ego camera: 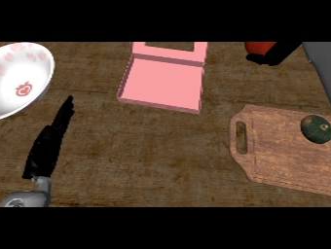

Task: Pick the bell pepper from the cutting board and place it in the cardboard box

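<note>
Fingers of my right hand (pixel 272 53) show at the far right edge, dark and seemingly curled around a red object (pixel 260 47); the view cuts them off, so I judge they pinch it but cannot be certain; its grey forearm (pixel 330 78) runs down the right side. Fingers of my left hand (pixel 50 141) lie straight and pressed together, pointing toward the far side, holding nothing, resting at the near left.

On the cutting board (pixel 283 155), at the near right, sits a dark green round item (pixel 317 128), close to the board's far right corner and well apart from the handle slot on its left end; if that is the bell pepper, it is still on the board; if the red object is the pepper, it is already lifted; I cannot tell which.

Left of the board and farther away lies the cardboard box (pixel 161 80), pink, shallow, open-topped, its flap folded toward the far side; farther left again is a white bowl (pixel 10 80) with red markings.

Risks, as I judge them: carrying the wrong item to the box; the round green piece rolling off the board's right edge if nudged by the forearm passing near it; the box sliding on the wooden counter (pixel 147 155) when something lands against its low wall.
</note>
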